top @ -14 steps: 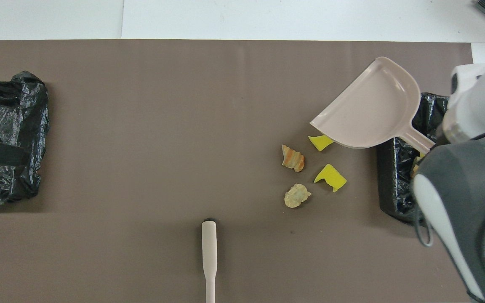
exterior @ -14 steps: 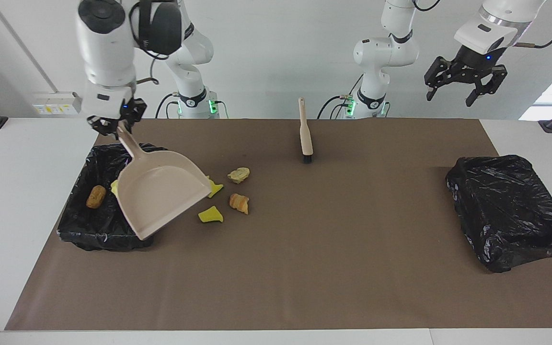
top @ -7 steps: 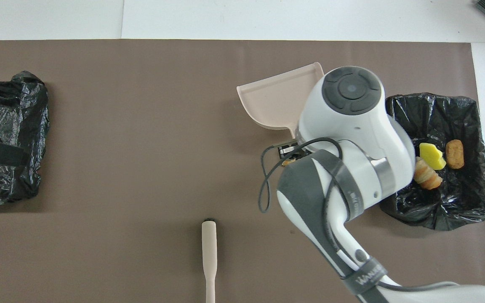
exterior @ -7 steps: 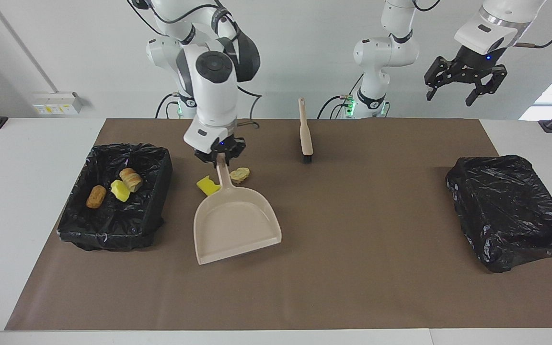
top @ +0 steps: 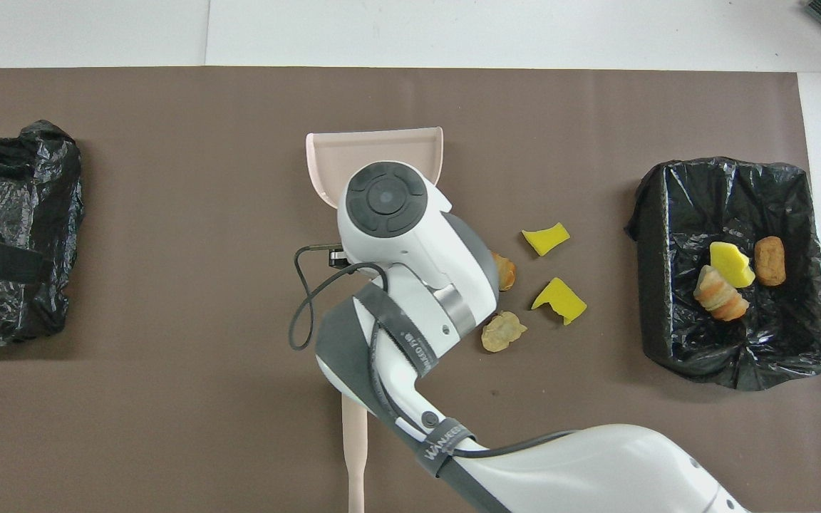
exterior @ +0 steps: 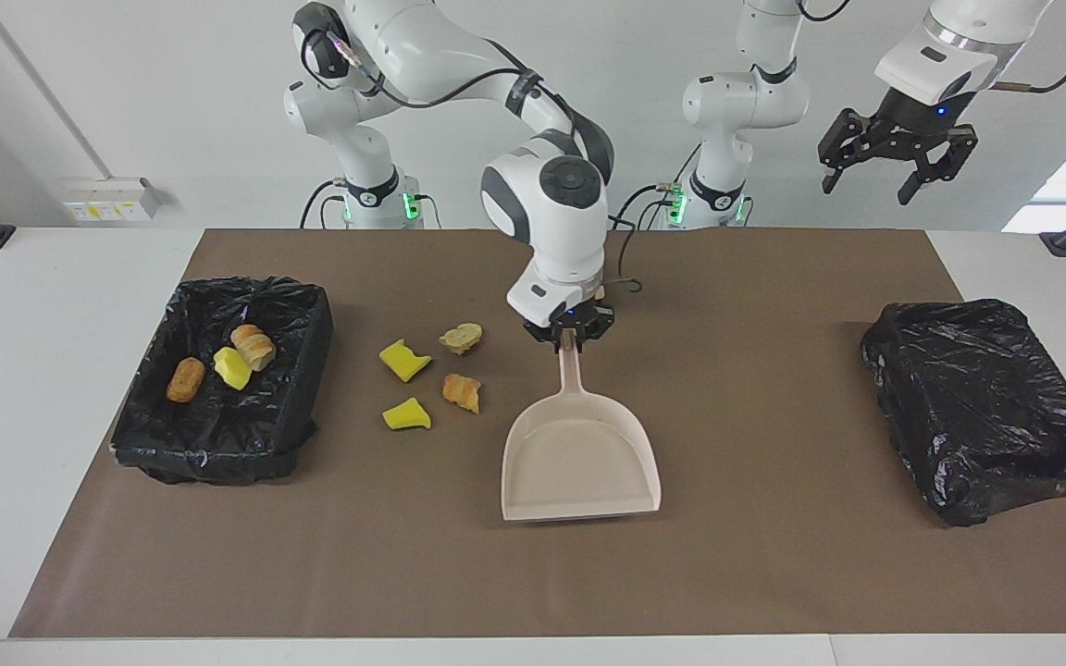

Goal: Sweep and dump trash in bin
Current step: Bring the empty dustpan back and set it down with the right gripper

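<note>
My right gripper (exterior: 569,337) is shut on the handle of the beige dustpan (exterior: 579,458), which sits low at the middle of the mat, its mouth pointing away from the robots. The pan (top: 375,151) is empty. Loose trash lies beside it toward the right arm's end: two yellow sponge chunks (exterior: 402,359) (exterior: 406,415) and two tan lumps (exterior: 462,391) (exterior: 462,338). The black-lined bin (exterior: 218,449) holds three pieces (exterior: 185,379) (exterior: 233,368) (exterior: 254,345). My left gripper (exterior: 898,159) waits open, high over the left arm's end.
A second black-bagged bin (exterior: 982,407) stands at the left arm's end of the table. The beige brush's handle (top: 355,456) shows near the robots under my right arm. A brown mat (exterior: 774,555) covers the table.
My right arm carried the dustpan from over the bin toward the middle of the mat and lowered it beside the loose trash. The left arm has not moved.
</note>
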Controlling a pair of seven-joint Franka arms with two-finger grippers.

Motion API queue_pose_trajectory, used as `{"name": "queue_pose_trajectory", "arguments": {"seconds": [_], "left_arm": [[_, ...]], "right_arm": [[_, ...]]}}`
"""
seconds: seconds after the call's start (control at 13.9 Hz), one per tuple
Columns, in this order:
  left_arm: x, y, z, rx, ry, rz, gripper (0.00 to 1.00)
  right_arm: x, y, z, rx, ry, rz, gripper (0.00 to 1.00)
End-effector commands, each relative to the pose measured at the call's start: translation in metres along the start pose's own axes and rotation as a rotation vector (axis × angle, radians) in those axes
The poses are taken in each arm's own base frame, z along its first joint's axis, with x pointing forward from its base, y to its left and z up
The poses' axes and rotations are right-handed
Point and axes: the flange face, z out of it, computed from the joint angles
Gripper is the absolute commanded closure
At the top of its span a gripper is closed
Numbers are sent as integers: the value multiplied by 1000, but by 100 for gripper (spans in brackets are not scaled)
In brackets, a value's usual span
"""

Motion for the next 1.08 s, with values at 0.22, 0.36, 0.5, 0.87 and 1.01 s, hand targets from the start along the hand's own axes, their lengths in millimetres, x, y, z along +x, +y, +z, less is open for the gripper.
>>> {"name": "queue_pose_trajectory", "arguments": {"seconds": [0.22,0.36,0.5,0.87,1.01], "left_arm": [[-11,-5,-7,18,-4,-10,0],[-12,-7,-7,15,-4,-10,0],[-12,-10,-5,13,-10,-20,0],[-11,-10,-3,12,-13,-26,0],[-8,-12,-1,13,4,-29,0]], "right_arm": [[1,-36,38,30,10,-5,100],[-2,-37,36,23,5,-9,75],[-8,-37,15,30,15,-25,0],[-71,-7,-50,-64,-80,-40,0],[-104,9,-65,-60,-118,-35,0]]}}
